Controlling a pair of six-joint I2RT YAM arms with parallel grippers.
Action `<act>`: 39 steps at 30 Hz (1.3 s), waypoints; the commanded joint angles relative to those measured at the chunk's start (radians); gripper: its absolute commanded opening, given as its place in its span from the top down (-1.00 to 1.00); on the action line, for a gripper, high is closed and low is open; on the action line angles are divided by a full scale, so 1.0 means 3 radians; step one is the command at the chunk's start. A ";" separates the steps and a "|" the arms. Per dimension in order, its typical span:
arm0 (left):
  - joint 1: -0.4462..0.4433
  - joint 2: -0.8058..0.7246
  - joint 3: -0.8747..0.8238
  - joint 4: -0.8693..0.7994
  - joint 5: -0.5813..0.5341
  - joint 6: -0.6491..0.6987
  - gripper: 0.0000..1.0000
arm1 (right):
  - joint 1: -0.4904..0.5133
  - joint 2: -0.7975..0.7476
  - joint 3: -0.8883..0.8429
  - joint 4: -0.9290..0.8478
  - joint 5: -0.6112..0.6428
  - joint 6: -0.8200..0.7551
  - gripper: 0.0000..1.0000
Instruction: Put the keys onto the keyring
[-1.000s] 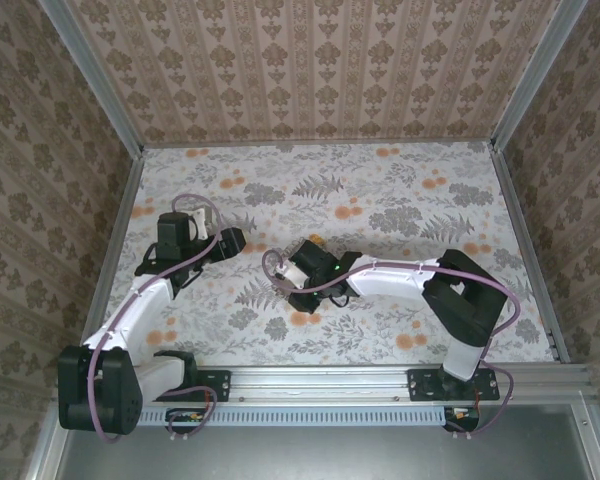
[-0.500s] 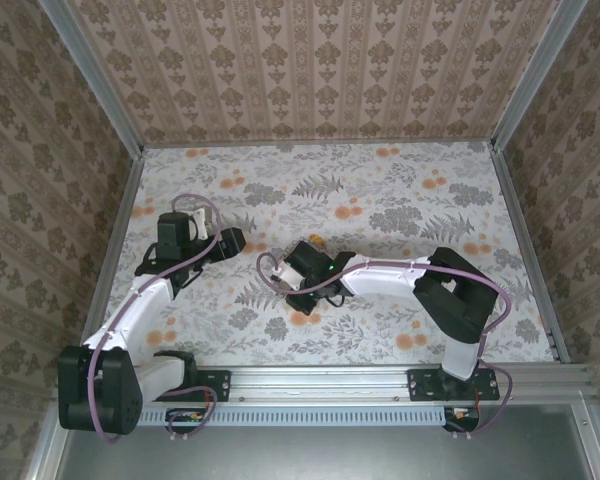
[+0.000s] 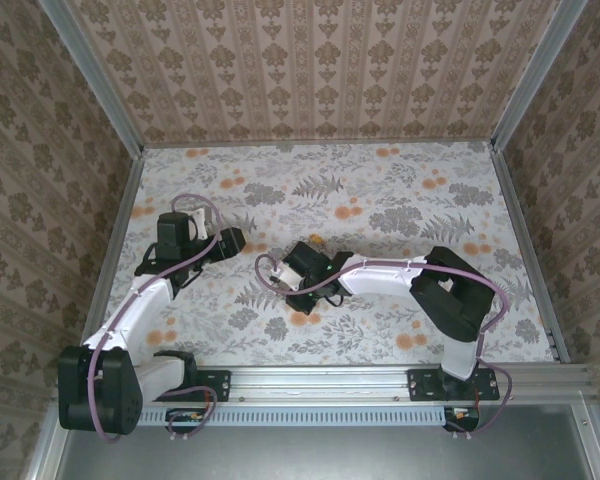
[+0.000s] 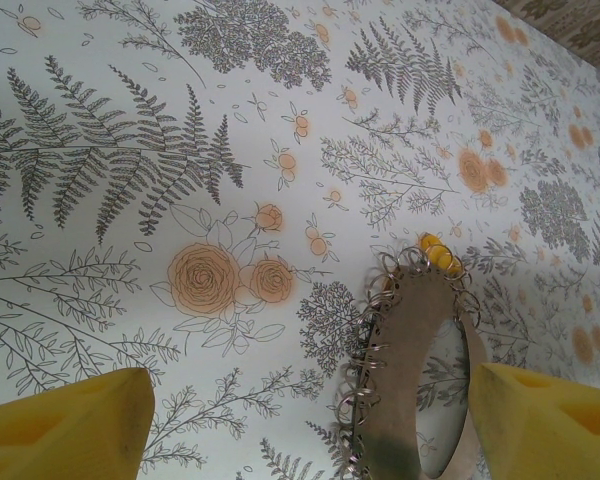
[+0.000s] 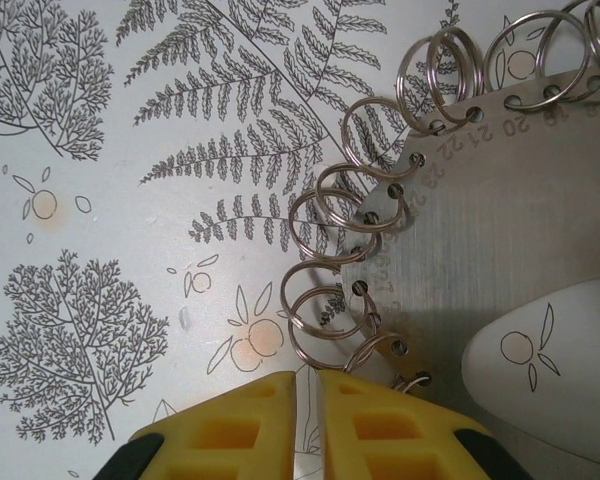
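Note:
The keyring is a flat grey-brown oval plate edged with several wire split rings, and it lies on the floral table. A small yellow piece sits at its far end. My left gripper is open, its yellow fingers wide apart, and the plate lies just inside the right one. My right gripper is shut to a thin slit at the plate's ringed edge. One split ring touches its fingertips. In the top view the right gripper hovers mid-table, right of the left gripper. The keys seem to be the yellow piece at the plate's far end.
Patterned walls enclose the table on three sides, with metal posts at the corners. Both arm bases are bolted to the rail at the near edge. The right arm's elbow rests low over the table's right half.
The right arm has reached slightly further left and its elbow has dropped. The left arm has not moved.

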State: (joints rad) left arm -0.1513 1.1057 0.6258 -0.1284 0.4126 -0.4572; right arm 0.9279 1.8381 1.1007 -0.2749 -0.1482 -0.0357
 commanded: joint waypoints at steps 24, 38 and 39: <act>0.0071 -0.0111 0.0056 -0.0083 0.0051 0.0041 -0.67 | -0.0019 -0.0343 -0.0084 -0.0050 0.0107 -0.0243 1.00; 0.0064 -0.0183 0.0041 -0.0117 0.0056 0.0066 -0.66 | -0.0154 -0.0533 -0.0258 -0.0015 -0.0389 -0.0423 0.03; 0.0064 -0.0188 0.0037 -0.0119 0.0052 0.0062 -0.66 | -0.0154 -0.0513 -0.0266 -0.0007 -0.0350 -0.0448 -0.12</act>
State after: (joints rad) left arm -0.1356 1.0744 0.6258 -0.1429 0.4156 -0.4564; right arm 0.8799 1.6653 1.0290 -0.2695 -0.2440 -0.1490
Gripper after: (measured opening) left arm 0.829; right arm 0.497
